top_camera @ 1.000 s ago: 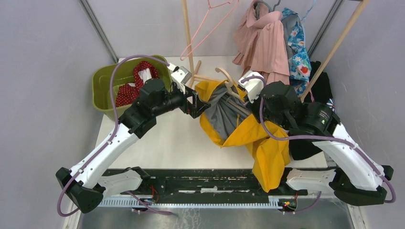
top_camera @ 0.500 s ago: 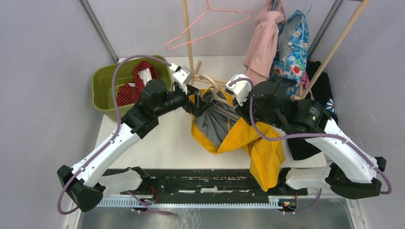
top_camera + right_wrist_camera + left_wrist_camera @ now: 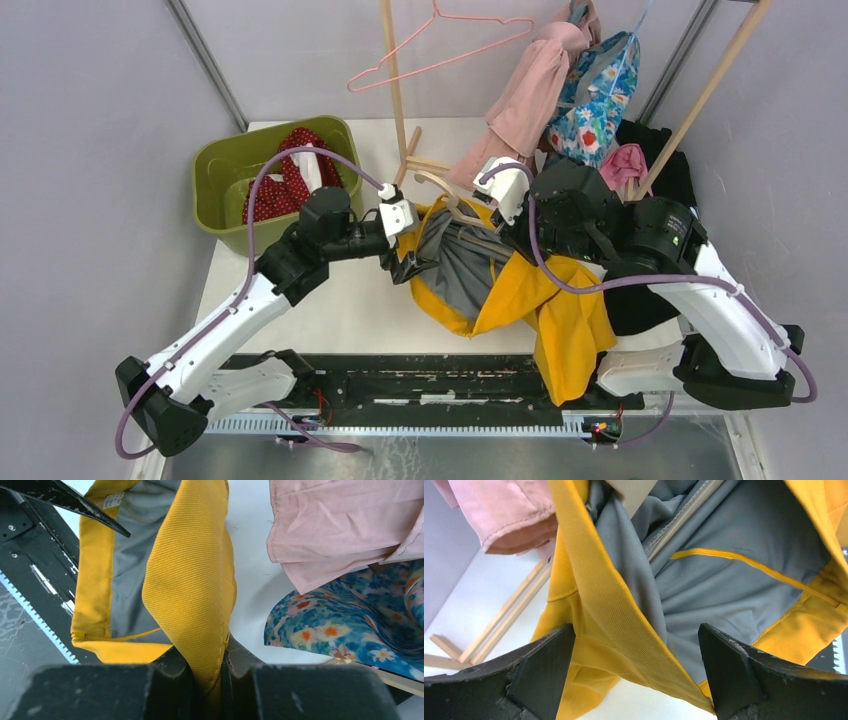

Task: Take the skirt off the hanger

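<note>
Looks barely begun: finds the yellow ribbed-cloth skirt with grey lining (image 3: 560,320) hanging from the right gripper above the white tabletop (image 3: 340,300), with the pale curved wooden hanger (image 3: 440,188) seemingly lodged in the waist, so leaves the pulling apart to do. Pinches a fold of the yellow waistband hard in the right gripper (image 3: 207,675), pressed onto the cloth. Straddles the opposite yellow edge with the left gripper (image 3: 636,672), spread wide and clamped on nothing, with grey lining and a wooden bar just beyond.
</note>
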You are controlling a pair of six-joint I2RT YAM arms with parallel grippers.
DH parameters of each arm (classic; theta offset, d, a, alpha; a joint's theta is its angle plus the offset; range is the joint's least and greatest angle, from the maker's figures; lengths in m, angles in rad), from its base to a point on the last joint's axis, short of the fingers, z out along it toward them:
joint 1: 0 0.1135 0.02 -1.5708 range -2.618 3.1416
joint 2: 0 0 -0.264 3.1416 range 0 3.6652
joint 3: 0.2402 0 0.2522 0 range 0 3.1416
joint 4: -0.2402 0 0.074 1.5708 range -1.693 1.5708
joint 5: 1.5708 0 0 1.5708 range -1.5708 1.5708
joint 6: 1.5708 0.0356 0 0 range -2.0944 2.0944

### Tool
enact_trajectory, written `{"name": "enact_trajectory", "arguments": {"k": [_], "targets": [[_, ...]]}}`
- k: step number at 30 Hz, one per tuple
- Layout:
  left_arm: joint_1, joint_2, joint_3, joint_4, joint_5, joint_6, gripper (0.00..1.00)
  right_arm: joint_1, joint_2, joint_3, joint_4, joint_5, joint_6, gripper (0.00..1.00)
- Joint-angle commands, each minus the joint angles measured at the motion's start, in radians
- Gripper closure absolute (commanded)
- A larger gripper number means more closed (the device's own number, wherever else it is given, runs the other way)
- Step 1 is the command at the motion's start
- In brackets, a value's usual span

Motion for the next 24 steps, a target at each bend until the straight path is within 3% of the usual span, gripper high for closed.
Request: {"name": "enact_trajectory", "arguments": {"k": [1, 8, 16, 24], "targets": [[-0.006, -0.02, -0.043, 0.094, 0.037, 0.132, 0.01, 0.004, 0.017, 0.139, 0.076, -0.059, -0.012, 0.99], [-0.003, -0.041, -0.006, 0.011, -0.081, 0.262, 0.01, 0.005, 0.0, 0.132, 0.024, -0.056, -0.022, 0.99], [0.004, -0.099, -0.035, 0.074, -0.239, 0.277, 0.01, 0.004, -0.02, 0.092, 0.02, -0.036, -0.019, 0.99], [0.031, -0.015, 0.02, 0.097, -0.201, 0.226, 0.01, 0.005, 0.001, 0.122, 0.007, -0.066, -0.023, 0.99]]}}
